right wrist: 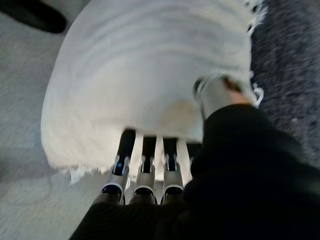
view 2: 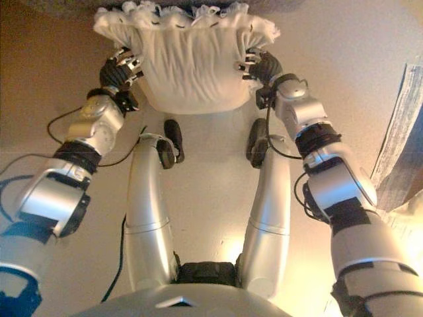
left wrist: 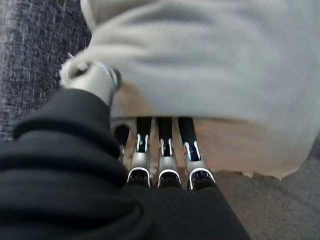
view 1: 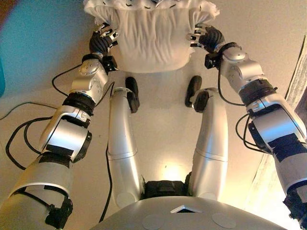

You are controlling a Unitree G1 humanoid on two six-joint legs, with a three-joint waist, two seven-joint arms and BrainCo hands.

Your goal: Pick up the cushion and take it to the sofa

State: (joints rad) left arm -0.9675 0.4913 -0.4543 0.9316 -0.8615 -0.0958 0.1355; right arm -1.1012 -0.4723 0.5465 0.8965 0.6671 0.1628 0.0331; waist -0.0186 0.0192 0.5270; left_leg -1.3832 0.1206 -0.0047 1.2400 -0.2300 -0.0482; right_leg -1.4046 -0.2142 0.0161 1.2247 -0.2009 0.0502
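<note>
A white cushion (view 1: 151, 38) with a frilled, fringed edge is held up in front of me, between both hands. My left hand (view 1: 101, 42) grips its left side, and in the left wrist view its fingers (left wrist: 162, 150) run under the cushion (left wrist: 210, 55) while the thumb (left wrist: 95, 82) presses in from the other face. My right hand (view 1: 207, 37) holds the right side the same way, with fingers (right wrist: 145, 155) beneath the cushion (right wrist: 150, 65) and thumb (right wrist: 217, 95) pinching it. Dark grey sofa fabric (left wrist: 35, 50) lies just beyond the cushion, also shown in the right wrist view (right wrist: 290, 65).
Beige floor (view 1: 163, 139) spreads below the cushion. A pale striped cloth or rug edge (view 2: 403, 132) lies on the floor at the right. A teal object (view 1: 1, 76) shows at the far left edge.
</note>
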